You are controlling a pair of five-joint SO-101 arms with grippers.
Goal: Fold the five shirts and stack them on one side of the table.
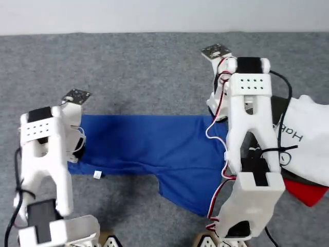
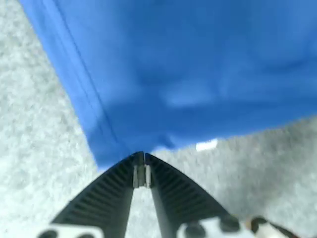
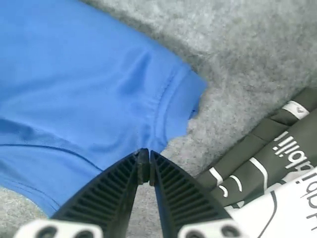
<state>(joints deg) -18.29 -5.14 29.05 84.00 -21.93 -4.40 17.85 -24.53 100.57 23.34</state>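
Observation:
A blue shirt [image 1: 154,144] lies spread flat across the middle of the grey table, one sleeve pointing toward the front edge. My left gripper [image 2: 141,171] is shut on the shirt's left hem corner [image 2: 124,148], fingertips pressed together over the cloth. My right gripper [image 3: 143,167] is shut above the blue shirt [image 3: 74,89] at its right edge, close to a stitched hem. In the high view the left arm [image 1: 49,149] stands over the shirt's left end and the right arm [image 1: 252,128] over its right end.
A pile of other shirts sits at the right edge: a white one [image 1: 308,144], a dark printed one [image 3: 262,153] and a red one [image 1: 303,191]. A small white tag [image 1: 97,175] lies at the blue shirt's front hem. Grey carpet-like tabletop [image 1: 133,67] stretches behind.

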